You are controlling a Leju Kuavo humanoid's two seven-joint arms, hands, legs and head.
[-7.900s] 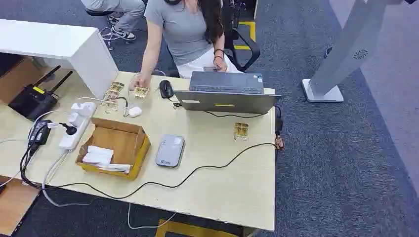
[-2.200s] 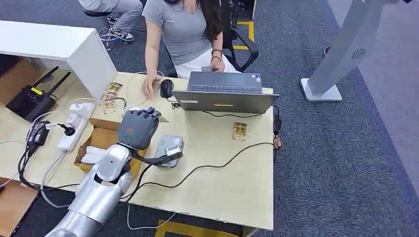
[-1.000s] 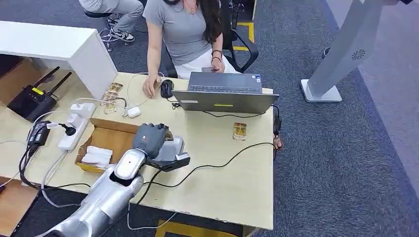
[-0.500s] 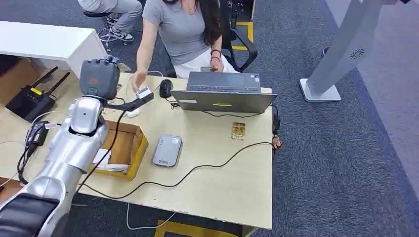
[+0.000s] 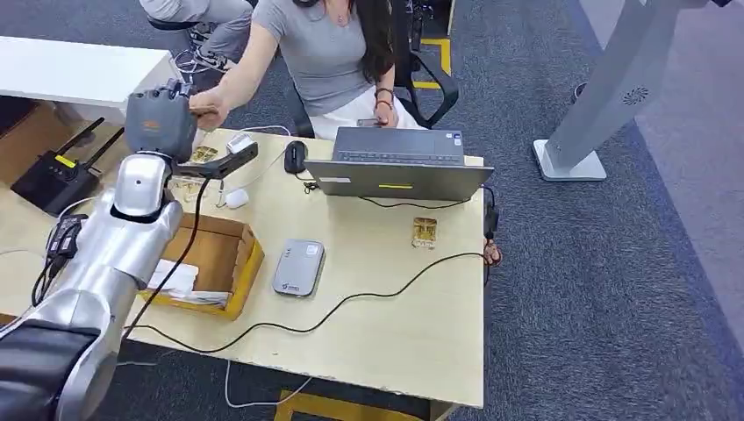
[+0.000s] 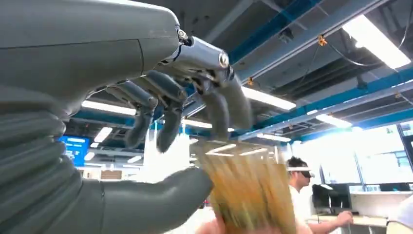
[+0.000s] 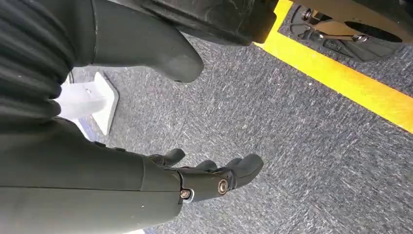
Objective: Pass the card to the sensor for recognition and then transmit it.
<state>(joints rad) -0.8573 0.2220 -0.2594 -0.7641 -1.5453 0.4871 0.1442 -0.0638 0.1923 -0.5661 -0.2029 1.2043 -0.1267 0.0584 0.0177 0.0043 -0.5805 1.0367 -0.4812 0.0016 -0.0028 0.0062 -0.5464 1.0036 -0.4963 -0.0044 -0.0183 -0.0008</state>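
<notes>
From my station, the card (image 6: 248, 195) reads as a blurred gold rectangle in the left wrist view, sitting just past the thumb tip and under the curved fingers (image 6: 170, 105) of the left hand (image 5: 158, 123). A person's hand (image 5: 209, 107) meets the left hand at about 2 o'clock in the head view, and a pinkish blur lies against the card's edge in the wrist view. The thumb and fingers stand apart around the card, but the blur keeps me from telling whether they pinch it or merely frame it. The left arm is raised high over the far left corner of the worktop (image 5: 395, 307).

The grey sensor (image 5: 299, 267) lies flat near the worktop's middle, well apart from the hand, at roughly 4 o'clock from it. Just beside the sensor at 9 o'clock sits an open cardboard box (image 5: 224, 254). A spare card (image 5: 427, 231) lies at 2 o'clock from the sensor, in front of the laptop (image 5: 399, 162), with a mouse (image 5: 296, 158) by the laptop's left side.

My right hand (image 7: 204, 178) hangs over grey carpet (image 7: 292, 146), fingers (image 7: 243, 168) loosely curled and apart, holding nothing.
</notes>
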